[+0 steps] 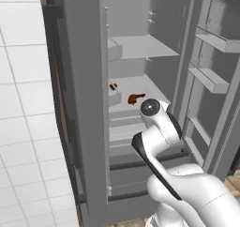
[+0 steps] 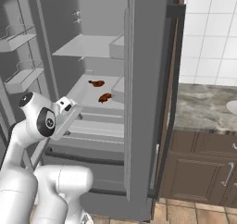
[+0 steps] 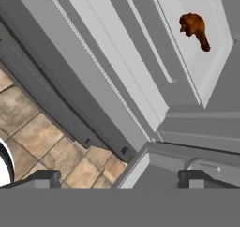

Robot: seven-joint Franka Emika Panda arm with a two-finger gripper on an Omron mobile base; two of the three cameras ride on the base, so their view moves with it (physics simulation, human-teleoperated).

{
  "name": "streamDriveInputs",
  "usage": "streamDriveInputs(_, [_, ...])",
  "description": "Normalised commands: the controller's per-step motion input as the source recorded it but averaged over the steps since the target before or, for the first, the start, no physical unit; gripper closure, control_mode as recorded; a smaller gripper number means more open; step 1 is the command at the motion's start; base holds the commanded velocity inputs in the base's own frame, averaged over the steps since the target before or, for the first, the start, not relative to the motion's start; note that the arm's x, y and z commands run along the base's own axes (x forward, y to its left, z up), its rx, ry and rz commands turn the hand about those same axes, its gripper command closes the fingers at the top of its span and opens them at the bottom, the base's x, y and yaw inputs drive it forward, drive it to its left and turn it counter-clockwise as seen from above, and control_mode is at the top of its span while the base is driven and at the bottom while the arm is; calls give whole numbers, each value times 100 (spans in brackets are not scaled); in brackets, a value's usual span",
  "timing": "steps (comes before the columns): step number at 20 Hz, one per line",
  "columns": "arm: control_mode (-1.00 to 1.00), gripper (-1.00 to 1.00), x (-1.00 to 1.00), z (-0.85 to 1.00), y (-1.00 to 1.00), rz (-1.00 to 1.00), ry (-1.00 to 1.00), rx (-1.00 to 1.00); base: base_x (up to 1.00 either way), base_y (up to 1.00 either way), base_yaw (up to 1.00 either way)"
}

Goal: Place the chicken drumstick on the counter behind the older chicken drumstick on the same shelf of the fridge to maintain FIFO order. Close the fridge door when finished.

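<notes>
Two brown chicken drumsticks lie on the same pale shelf (image 1: 146,87) of the open fridge (image 1: 84,104). One drumstick (image 1: 113,86) (image 2: 96,83) sits farther back. The other drumstick (image 1: 136,98) (image 2: 105,97) is nearer the front lip. In the hand view a drumstick (image 3: 193,28) rests on the shelf (image 3: 206,66), well away from my gripper (image 3: 119,178). The gripper is open, with nothing between its fingertips (image 3: 44,177). My hand (image 2: 69,111) hangs in front of the open fridge, above the level of the shelf.
Both fridge doors stand open, and door racks (image 1: 211,80) (image 2: 18,79) jut out at the sides. The stone counter (image 2: 203,107) with brown cabinets stands to the right of the fridge. A white rounded object (image 2: 231,107) sits at its edge. Tiled floor (image 3: 42,141) lies below.
</notes>
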Motion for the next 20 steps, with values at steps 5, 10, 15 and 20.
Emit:
streamDriveInputs(5, [100,-100,0,0,0,0,0,0,-39,0,-1])
streamDriveInputs(10, [100,-100,0,0,0,0,0,0,-39,0,0])
streamDriveInputs(15, [-100,-100,-3,-6,0,0,0,0,-17,0,0])
streamDriveInputs(20, [-100,-100,-5,-3,-28,0,-4,12,0,0,0])
